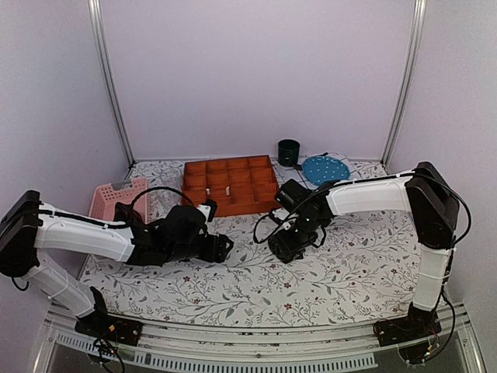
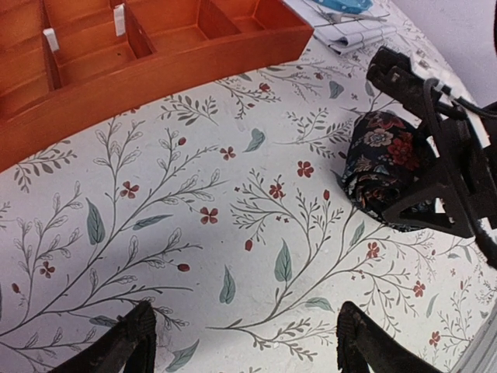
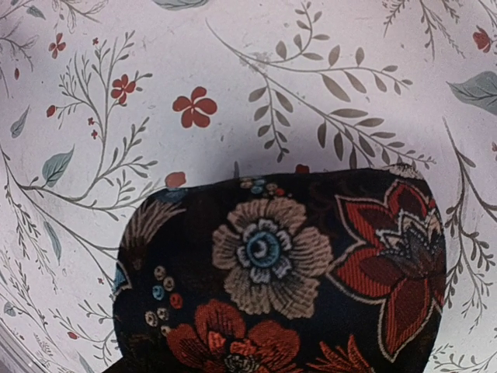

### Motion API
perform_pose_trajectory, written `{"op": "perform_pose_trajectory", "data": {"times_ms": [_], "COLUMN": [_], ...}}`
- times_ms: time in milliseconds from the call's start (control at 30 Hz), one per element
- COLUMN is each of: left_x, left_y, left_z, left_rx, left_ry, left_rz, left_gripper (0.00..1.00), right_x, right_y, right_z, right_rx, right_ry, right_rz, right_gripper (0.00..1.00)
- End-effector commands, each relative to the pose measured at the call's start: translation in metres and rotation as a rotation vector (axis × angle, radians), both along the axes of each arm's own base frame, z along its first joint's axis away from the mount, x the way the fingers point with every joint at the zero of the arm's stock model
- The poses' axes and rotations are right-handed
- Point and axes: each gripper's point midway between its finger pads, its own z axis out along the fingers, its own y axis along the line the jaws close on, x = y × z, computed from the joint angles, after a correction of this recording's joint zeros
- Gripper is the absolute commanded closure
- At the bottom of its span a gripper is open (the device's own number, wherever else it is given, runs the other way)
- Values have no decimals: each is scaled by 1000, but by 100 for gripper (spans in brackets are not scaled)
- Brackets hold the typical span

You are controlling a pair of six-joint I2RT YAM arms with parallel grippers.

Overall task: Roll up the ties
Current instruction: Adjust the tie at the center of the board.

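1. Left wrist view. We are logging the left gripper (image 2: 245, 346) hanging over the tablecloth (image 2: 155, 202) with its fingers (image 2: 136, 342) spread wide and nothing between them. The tie (image 2: 371, 183) is sitting on the cloth to the right as a compact dark roll, well apart from those fingers. The right gripper (image 2: 388, 144) is bracketing it, one black finger on each side, not yet pinching it.
   - Risk, as we are judging it: a roll of smooth fabric is likely to spring loose if a pinch is later let go without the left fingers steadying it.
   - Materials: the cloth is a flat pale sheet printed with sprigs and small red flowers. The orange tray (image 2: 171, 74) behind is rigid and glossy, with square compartments.
2. Right wrist view. We are seeing the roll at close range, resting on the cloth.
   - Risk: the layers could slide sideways and telescope, since we are seeing nothing holding them.
   - Materials: woven fabric on a near-black ground, with large tan, red and teal flowers and a rounded left edge. The right fingers are not showing here.
3. Top view. Both grippers are meeting mid-table, just in front of the tray. The tie is too dark to pick out beneath the right one.
   - Risk: with the arms this close, they could be colliding.
   - Also present: a slotted pink basket (image 1: 116, 198), a dark cup (image 1: 289, 152) and a dotted blue plate (image 1: 324, 169).
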Motion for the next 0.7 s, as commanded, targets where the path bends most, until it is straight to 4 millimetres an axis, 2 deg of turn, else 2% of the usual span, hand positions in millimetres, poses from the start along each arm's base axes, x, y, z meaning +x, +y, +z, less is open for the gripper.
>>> {"op": "perform_pose_trajectory", "data": {"times_ms": [0,200,333,400,500,567,667], "left_x": [6,6,6,6,7,8,9], "left_y": [-1,-2,-2,-3,-4,-6,-8], "left_z": [1,0,0,1,3,5,12], "left_rx": [-22,-20,-21,-24,-30,-34,-45], "left_ry": [2,3,6,4,3,5,-1], "left_rz": [12,10,11,10,5,-1,-11], "left_gripper": [22,22,22,22,22,22,22], "right_x": [-3,-4,-2,0,2,5,9], "right_y": [-8,-9,-7,-5,4,9,17], "right_z": [-27,-29,-21,-12,13,33,64], "right_rx": [-52,-56,-39,-25,42,87,156], "right_ry": [40,40,30,20,-9,-33,-66], "right_rz": [10,19,15,7,3,-6,-18], "right_gripper": [45,56,56,44,21,12,4]}}
